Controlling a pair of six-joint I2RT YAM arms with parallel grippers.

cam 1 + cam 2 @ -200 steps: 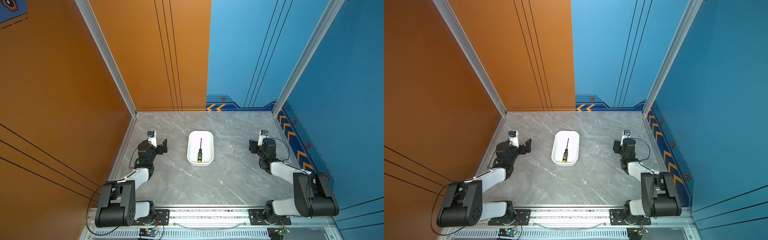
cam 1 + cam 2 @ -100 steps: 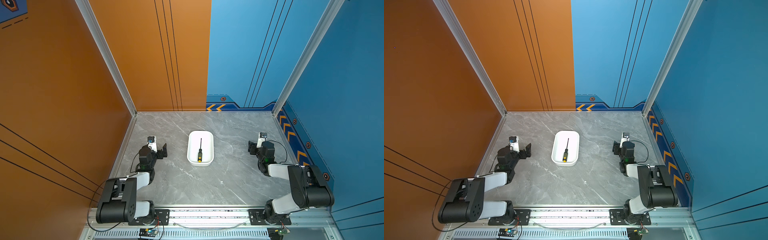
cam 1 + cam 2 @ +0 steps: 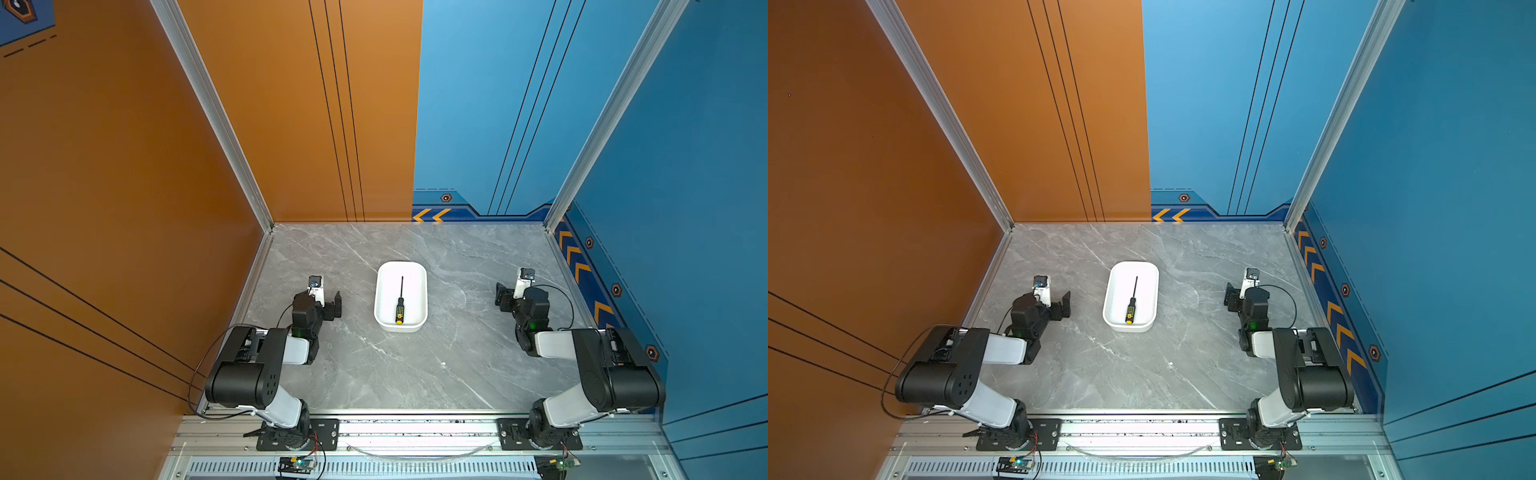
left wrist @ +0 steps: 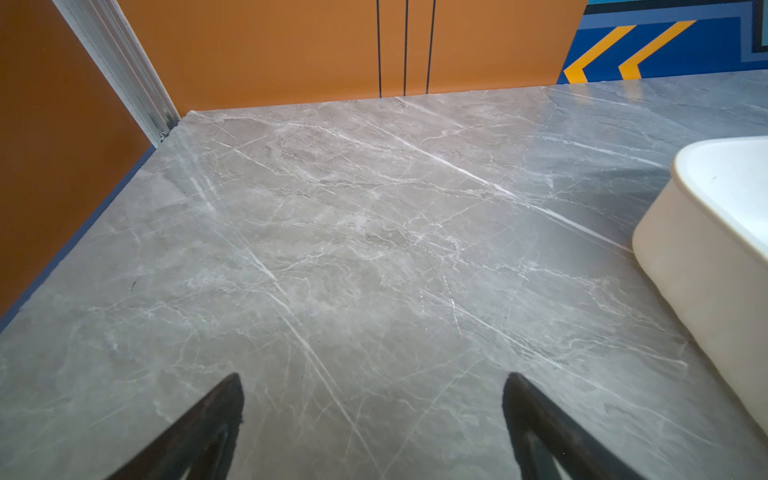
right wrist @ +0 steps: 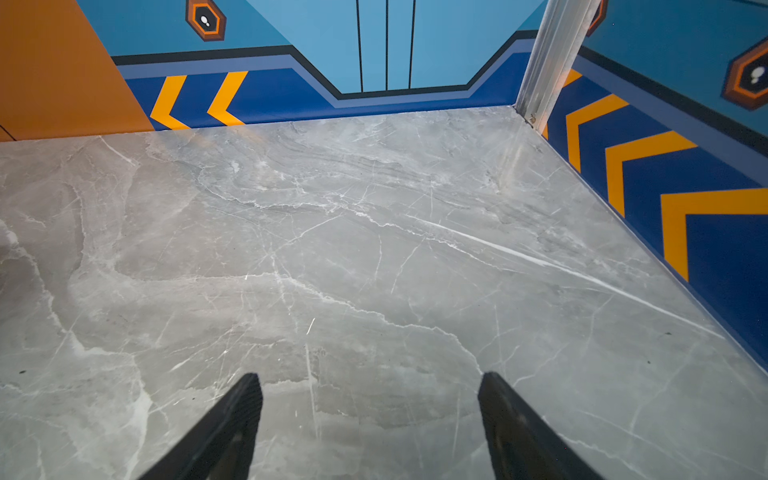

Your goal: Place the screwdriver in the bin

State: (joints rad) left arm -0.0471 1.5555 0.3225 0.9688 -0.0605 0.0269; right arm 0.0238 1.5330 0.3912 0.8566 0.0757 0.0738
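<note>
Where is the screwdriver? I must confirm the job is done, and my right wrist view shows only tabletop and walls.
Observer: The screwdriver lies inside the white bin in both top views.
Operator: Is anything holding it?
Observer: No; the left gripper is open, beside the bin and apart from it.
Operator: Which way does it point?
Observer: Yellow-capped end toward the robot's side of the bin, tip pointing away.

Grey tabletop (image 3: 395, 374), seemingly marble; orange wall (image 3: 291, 104); blue wall (image 3: 478, 104).
</note>
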